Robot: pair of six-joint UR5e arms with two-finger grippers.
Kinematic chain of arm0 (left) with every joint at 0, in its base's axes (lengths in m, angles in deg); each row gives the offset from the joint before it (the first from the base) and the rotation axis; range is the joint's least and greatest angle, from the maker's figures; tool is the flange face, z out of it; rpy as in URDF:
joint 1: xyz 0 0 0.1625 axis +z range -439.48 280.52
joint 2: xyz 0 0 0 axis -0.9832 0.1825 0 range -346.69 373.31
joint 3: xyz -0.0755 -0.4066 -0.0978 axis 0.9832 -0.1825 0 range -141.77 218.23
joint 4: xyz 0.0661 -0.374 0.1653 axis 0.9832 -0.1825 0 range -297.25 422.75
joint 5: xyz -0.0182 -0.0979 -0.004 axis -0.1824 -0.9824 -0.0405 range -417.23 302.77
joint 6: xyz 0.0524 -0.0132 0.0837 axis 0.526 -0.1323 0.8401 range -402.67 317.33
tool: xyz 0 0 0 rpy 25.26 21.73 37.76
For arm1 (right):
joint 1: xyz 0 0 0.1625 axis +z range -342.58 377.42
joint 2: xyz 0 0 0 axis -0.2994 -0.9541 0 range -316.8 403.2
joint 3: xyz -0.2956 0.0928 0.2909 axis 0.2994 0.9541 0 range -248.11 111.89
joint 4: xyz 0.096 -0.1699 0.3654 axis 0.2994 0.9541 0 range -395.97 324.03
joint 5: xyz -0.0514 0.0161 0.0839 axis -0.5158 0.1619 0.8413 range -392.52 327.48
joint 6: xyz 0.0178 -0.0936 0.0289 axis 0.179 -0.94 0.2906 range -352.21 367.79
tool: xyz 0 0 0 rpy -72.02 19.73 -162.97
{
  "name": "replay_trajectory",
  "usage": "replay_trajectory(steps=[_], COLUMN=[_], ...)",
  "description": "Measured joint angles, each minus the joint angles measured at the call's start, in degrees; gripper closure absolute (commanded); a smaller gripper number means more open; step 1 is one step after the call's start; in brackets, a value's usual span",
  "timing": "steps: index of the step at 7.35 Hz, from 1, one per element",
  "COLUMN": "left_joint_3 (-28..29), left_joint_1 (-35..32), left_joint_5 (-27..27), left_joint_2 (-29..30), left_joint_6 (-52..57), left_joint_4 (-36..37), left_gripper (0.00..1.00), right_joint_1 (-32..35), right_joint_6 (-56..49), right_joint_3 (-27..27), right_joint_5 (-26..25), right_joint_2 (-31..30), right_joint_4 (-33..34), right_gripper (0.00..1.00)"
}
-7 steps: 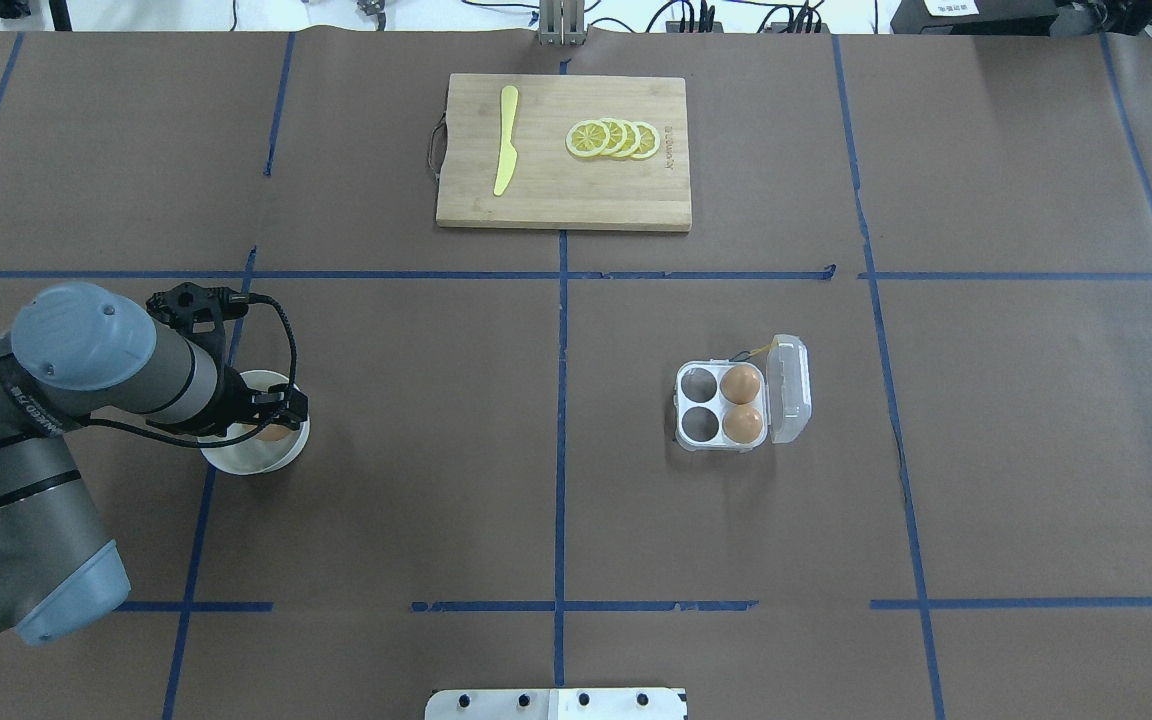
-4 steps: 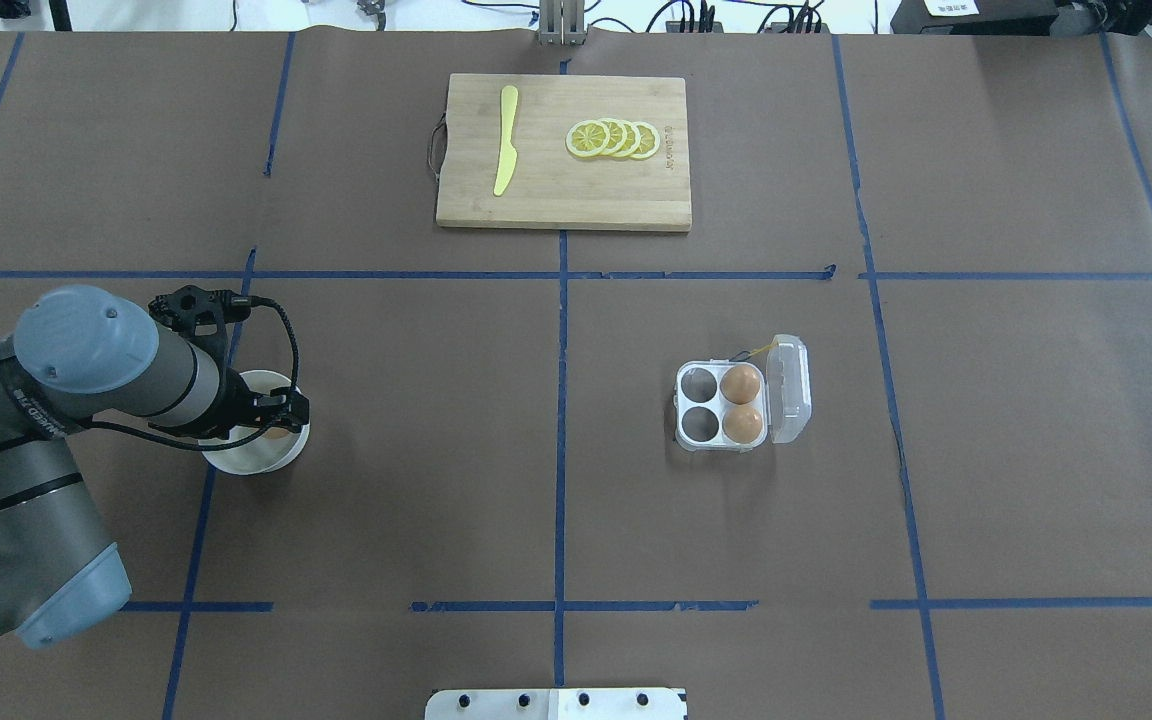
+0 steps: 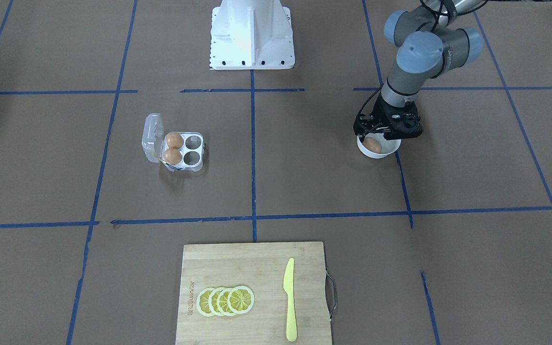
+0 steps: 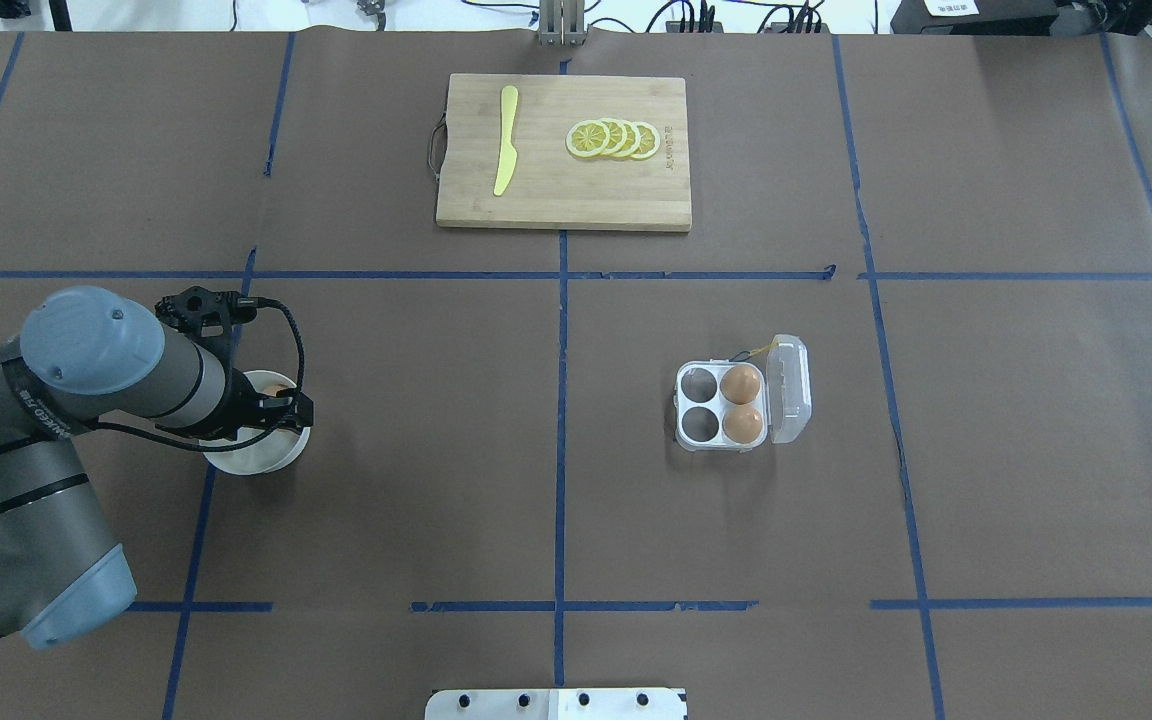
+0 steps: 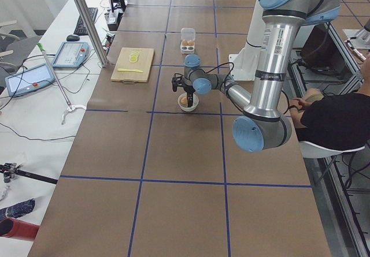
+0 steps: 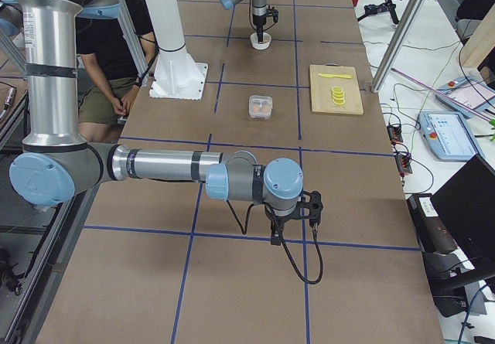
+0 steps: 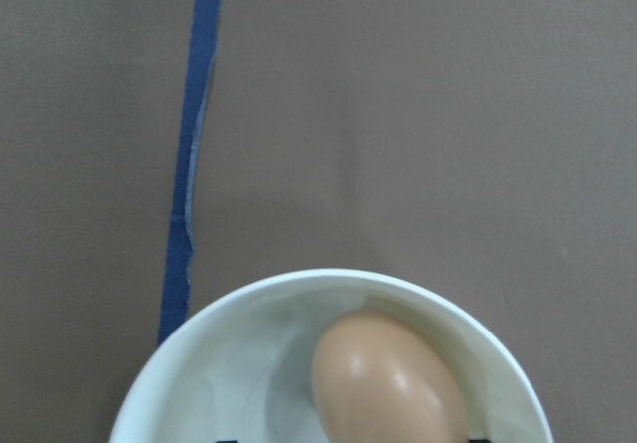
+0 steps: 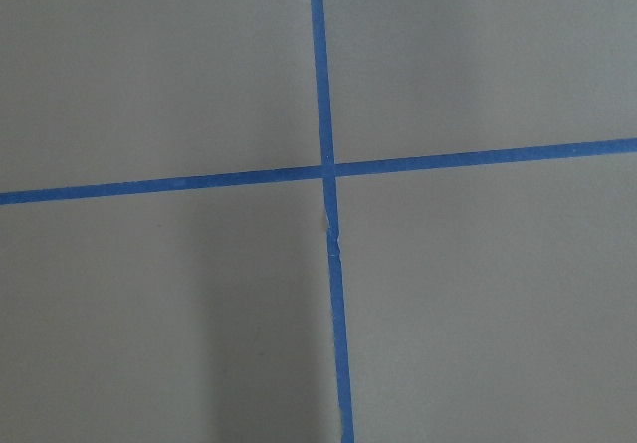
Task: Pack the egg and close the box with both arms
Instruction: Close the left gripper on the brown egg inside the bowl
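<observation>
Egg (image 7: 383, 383) is in the bowl (image 7: 239, 363), well apart from the box (image 4: 701, 422), which stands lid-open with two eggs (image 4: 741, 384) in and two cups bare. Left jaws straddle the egg, but whether they pinch it I cannot tell, nor the right jaws' state. Carrying, packing and closing all seem left to do.
</observation>
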Motion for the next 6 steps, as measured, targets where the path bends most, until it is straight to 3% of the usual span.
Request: replay_trajectory(steps=[6], left_joint_3=[0.60], left_joint_1=[0.05], left_joint_5=[0.09], left_joint_2=[0.48], left_joint_6=[0.23], left_joint_4=[0.08], left_gripper=[0.22], right_joint_1=[0.01], right_joint_6=[0.00], right_joint_3=[0.06], right_joint_5=[0.04], right_joint_2=[-0.08], right_joint_4=[0.00], right_gripper=[0.00])
